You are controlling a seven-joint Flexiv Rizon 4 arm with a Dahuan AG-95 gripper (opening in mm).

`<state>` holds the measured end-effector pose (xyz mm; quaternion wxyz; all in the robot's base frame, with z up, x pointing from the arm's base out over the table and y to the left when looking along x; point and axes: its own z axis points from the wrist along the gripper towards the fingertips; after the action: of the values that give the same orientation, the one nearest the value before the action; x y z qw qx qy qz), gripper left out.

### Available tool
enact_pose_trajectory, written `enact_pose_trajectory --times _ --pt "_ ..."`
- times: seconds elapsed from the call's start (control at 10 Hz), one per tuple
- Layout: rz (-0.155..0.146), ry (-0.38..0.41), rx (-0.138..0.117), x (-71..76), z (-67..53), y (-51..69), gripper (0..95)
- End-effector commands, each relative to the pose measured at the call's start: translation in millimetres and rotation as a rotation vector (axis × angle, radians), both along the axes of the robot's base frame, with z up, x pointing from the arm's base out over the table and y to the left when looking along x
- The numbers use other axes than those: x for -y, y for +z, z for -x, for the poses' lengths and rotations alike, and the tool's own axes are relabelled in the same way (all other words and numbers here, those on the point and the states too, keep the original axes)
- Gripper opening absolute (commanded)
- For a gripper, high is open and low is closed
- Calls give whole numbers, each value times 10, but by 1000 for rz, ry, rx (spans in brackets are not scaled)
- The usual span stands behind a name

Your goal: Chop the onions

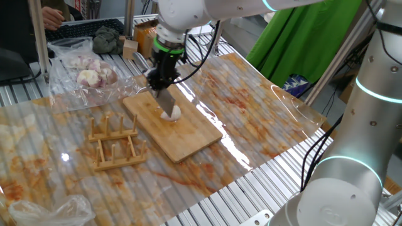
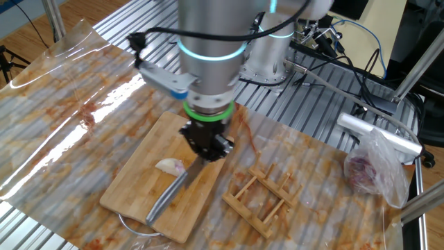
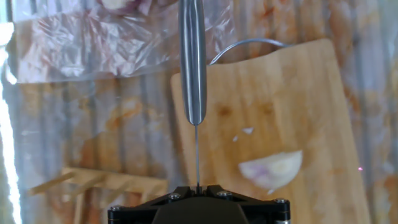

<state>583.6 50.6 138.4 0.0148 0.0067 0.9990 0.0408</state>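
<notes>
The gripper, clenched on the knife, holds the blade edge-on along the cutting board, while the onion lies on the board just right of the blade line in the hand view, so the cut calls for a sideways shift.
</notes>
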Motion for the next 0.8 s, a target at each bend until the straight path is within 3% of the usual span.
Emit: enact_pose_trajectory --times 0.1,0.4,0.8 --pt "0 24 -3 110 -59 -25 0" --pt "0 40 1 199 -149 -90 0" --pt "0 26 -3 216 -179 -158 0"
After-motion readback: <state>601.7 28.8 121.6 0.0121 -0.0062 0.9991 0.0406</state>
